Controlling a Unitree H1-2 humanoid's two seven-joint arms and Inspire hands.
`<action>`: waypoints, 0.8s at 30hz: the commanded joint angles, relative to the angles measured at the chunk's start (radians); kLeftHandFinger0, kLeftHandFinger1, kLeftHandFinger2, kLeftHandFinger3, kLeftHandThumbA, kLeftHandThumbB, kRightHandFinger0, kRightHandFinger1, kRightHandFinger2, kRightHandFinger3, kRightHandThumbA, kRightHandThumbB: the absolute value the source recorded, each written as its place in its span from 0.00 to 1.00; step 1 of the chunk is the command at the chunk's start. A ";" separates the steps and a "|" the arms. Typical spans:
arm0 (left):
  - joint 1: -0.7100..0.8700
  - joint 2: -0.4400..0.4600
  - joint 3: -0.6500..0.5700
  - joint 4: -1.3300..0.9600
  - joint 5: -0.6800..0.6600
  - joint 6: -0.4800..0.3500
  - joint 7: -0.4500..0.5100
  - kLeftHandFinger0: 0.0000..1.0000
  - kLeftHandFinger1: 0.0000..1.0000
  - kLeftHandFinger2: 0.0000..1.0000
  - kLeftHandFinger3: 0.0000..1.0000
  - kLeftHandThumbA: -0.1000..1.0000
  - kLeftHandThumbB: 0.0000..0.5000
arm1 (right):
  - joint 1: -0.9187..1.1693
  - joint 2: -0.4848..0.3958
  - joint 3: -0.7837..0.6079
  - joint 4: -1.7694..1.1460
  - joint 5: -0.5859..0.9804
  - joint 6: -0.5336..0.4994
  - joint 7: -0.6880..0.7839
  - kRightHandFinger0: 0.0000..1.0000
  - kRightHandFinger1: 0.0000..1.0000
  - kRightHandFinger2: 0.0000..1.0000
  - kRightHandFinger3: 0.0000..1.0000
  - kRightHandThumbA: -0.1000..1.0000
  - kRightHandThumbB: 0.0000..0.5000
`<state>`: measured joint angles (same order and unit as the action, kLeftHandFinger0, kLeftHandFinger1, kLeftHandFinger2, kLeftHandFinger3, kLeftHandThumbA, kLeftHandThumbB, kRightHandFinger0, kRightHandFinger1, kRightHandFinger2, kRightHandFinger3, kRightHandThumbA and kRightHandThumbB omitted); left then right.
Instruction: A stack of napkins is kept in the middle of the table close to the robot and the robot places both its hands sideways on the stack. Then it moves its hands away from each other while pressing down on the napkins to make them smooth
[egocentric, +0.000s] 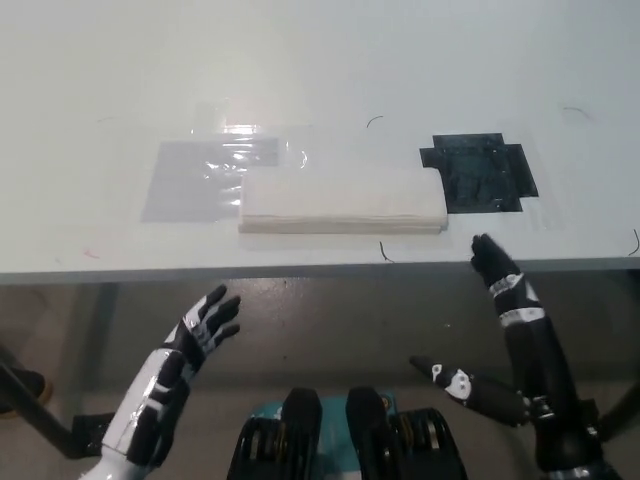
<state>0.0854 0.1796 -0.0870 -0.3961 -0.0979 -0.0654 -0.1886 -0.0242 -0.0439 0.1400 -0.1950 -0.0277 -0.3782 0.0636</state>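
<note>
While flat, napkin stack (343, 200) lies left-right

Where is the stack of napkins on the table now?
In the head view, the stack of napkins lies near the table's front edge, about mid-width, between a clear plastic sheet on the robot's left and a black tape patch on its right.

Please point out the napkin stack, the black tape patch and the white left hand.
napkin stack (343, 198): head view, middle of its top.
black tape patch (482, 172): head view, its centre.
left hand (205, 326): head view, its palm.
</note>
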 joint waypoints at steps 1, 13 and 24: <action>-0.061 0.004 -0.002 -0.133 -0.067 -0.015 -0.022 1.00 1.00 1.00 1.00 1.00 0.78 | -0.067 0.007 0.002 -0.156 0.040 0.030 0.016 1.00 1.00 1.00 1.00 1.00 0.66; -0.582 -0.099 0.066 0.030 -0.090 0.173 0.071 1.00 1.00 1.00 1.00 1.00 0.75 | -0.549 0.105 -0.081 0.043 0.165 0.218 -0.030 1.00 1.00 1.00 1.00 1.00 0.78; -0.948 -0.214 0.197 0.515 -0.130 0.170 0.142 1.00 1.00 1.00 1.00 1.00 0.65 | -0.879 0.183 -0.207 0.502 0.266 0.166 -0.040 1.00 1.00 1.00 1.00 1.00 0.59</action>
<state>-0.7802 -0.0040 0.0777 0.0267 -0.2051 0.1130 -0.1121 -0.7982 0.1010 -0.0284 0.2185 0.1575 -0.2025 0.0446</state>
